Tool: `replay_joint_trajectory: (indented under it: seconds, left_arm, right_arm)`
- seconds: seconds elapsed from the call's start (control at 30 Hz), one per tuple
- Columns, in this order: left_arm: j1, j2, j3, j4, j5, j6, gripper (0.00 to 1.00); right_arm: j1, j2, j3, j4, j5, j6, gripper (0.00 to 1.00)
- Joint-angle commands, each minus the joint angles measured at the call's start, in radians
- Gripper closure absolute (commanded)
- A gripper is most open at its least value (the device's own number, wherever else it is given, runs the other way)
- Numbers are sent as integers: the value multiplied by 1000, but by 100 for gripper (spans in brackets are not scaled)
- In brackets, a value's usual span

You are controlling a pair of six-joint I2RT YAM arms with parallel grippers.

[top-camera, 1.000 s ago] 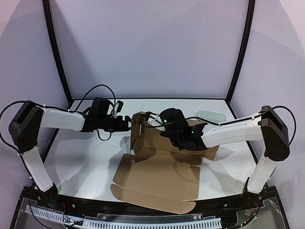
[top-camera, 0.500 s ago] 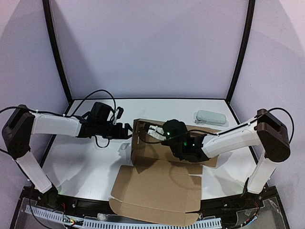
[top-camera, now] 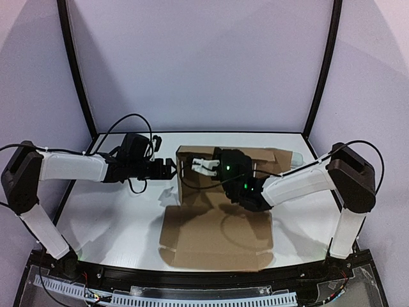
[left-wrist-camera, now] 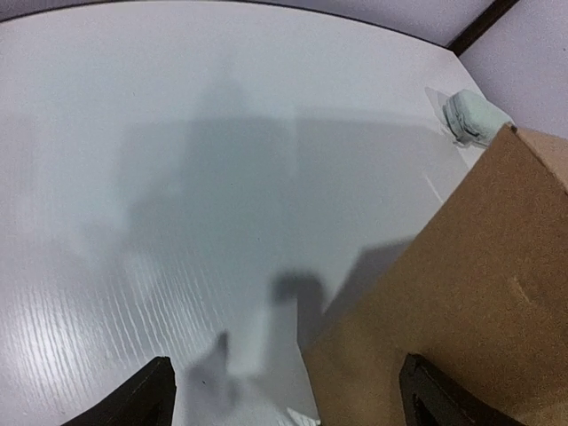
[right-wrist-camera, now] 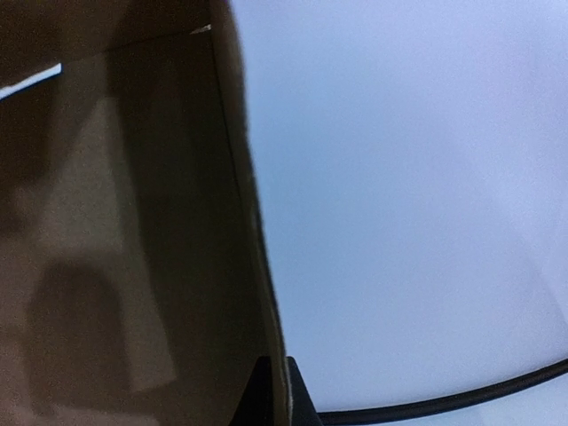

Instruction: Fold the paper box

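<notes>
White and broad, the surface (top-camera: pixel 115 211) carried the paper box (top-camera: pixel 217 233), a brown die-cut sheet of corrugated cardboard, at its middle. The large lid panel lay flat toward the arms, while the back wall and the left side wall stood raised at the far end.

The step in hand looked to be squaring up that left side wall. To do it well, the pinch on the raised board's top edge would need to be firm yet gentle enough not to buckle the thin cardboard. The free gripper would do best to press flat on the wall's outer face near the crease, so the wall came upright along its score rather than bowing. Any push ought to be slow, since the light sheet could skate across the surface.

The right arm reached in low from the right, its forearm over the box. The white-fingered right gripper (top-camera: pixel 203 165) was closed on the upper edge of the raised cardboard, and the wrist view showed that edge running down into the shut fingertips. The left arm stretched level from the left. The black left gripper (top-camera: pixel 169 171) was spread wide and holding nothing, just beside the outside of the left side wall; whether it touched could not be told.

A small pale translucent object (left-wrist-camera: pixel 470 115) lay beyond the box's far right corner, apart from both grippers.
</notes>
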Motion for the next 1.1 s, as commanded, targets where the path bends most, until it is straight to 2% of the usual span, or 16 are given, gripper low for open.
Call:
replay_joint_trajectory:
  seconds: [0.0,0.17,0.37,0.43,0.73,1.07]
  left_arm:
    - [-8,36,85,30,-62,50,10]
    - [12,102,150,33,-99,54,10]
    - [47,165,168,96,-22,41,10]
    - [49,185,179,104,-7,38,10]
    - [49,212,159,137,16,14,10]
    - [49,214,167,126,56,56,9]
  right_arm:
    - [-46,8,90,88,-90,-61,100]
    - [-91,16,135,41,-178,-45,100]
    - [-125,29,107,14,-268,-3,100]
    - [-129,46,77,64,-288,-17,100]
    - [-135,128,24,166,-292,-31,100]
    - [-184,168,34,131,-332,-6,100]
